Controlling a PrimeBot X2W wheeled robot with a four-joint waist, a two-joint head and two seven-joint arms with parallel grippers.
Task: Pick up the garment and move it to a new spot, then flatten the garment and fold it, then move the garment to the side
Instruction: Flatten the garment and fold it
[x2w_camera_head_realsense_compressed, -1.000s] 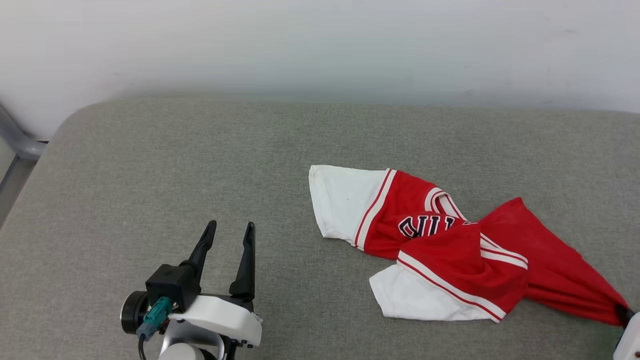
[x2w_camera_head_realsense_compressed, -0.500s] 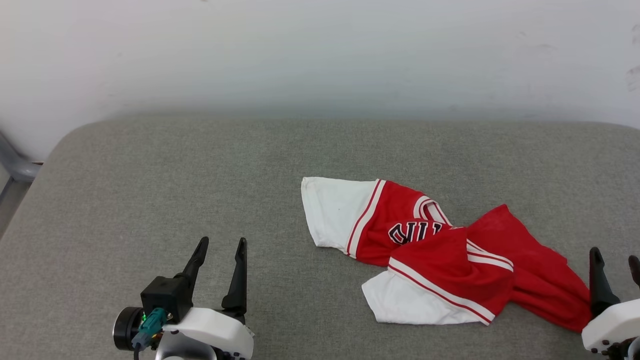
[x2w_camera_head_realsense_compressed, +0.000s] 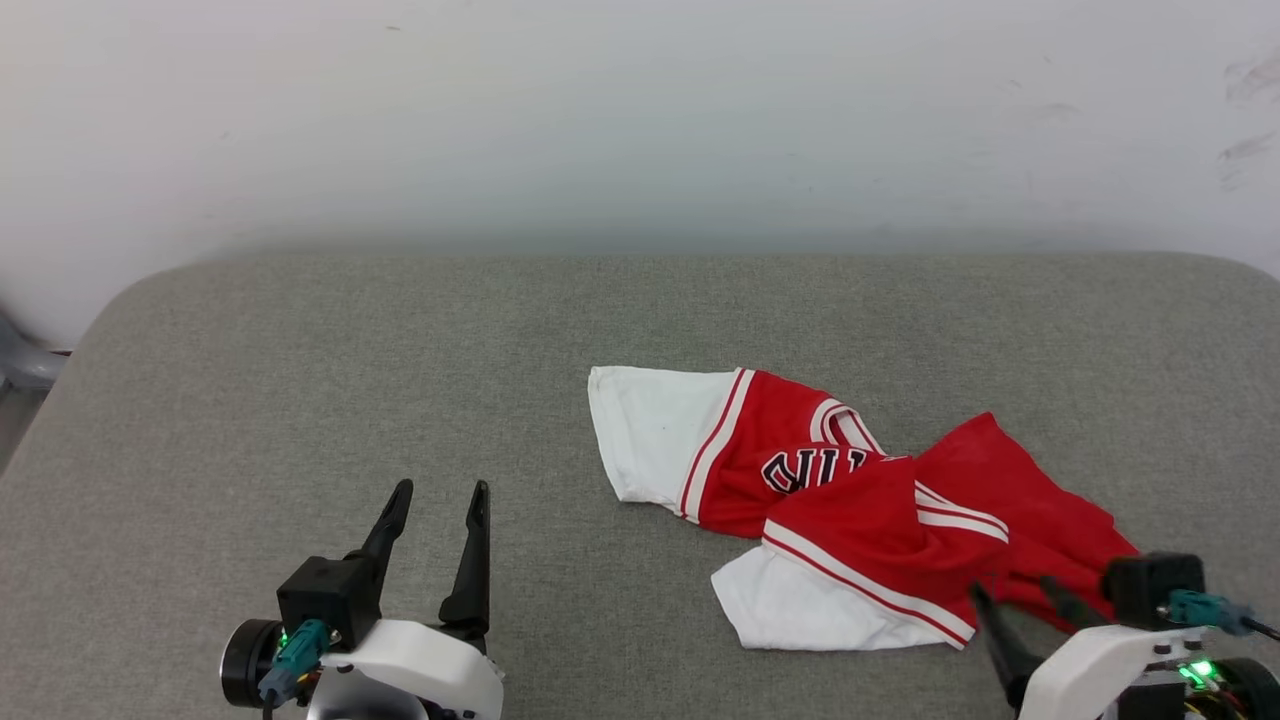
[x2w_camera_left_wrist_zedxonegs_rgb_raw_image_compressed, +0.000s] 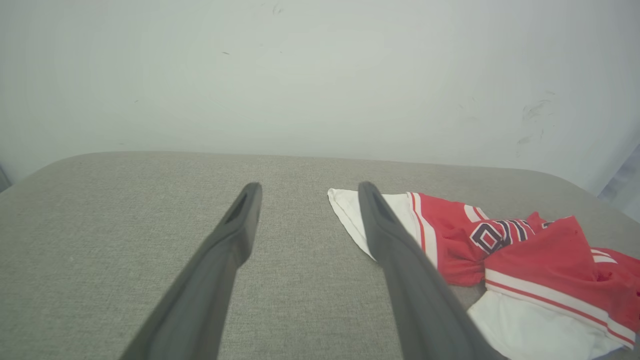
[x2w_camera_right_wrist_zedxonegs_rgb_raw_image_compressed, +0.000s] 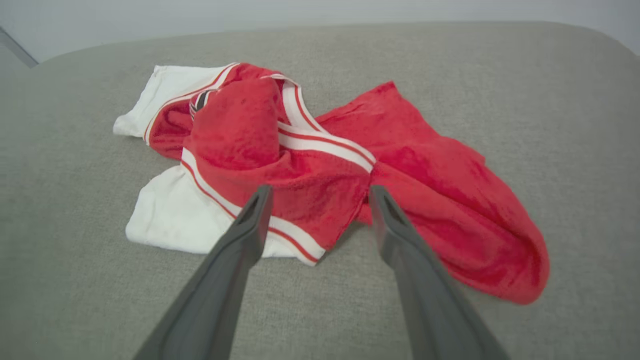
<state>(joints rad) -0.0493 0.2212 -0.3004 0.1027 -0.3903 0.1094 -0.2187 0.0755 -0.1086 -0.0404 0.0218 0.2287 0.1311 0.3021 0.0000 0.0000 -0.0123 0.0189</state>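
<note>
The garment (x2w_camera_head_realsense_compressed: 860, 520) lies crumpled on the right half of the grey bench (x2w_camera_head_realsense_compressed: 300, 380), with one white sleeve spread toward the middle. The right pincer (x2w_camera_head_realsense_compressed: 1010, 590) stands wide and empty at its near red edge. The left pincer (x2w_camera_head_realsense_compressed: 441, 490), also wide and empty, is well apart to the left.

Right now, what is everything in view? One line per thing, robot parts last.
garment: one, red with white sleeves and striped trim, crumpled right of centre on the padded surface
padded surface: one, grey fabric, under everything
wall: one, white, behind the surface
left gripper: one, dark fingers, open, lower left, apart from the garment
right gripper: one, dark fingers, open, lower right, by the garment's near edge
</note>
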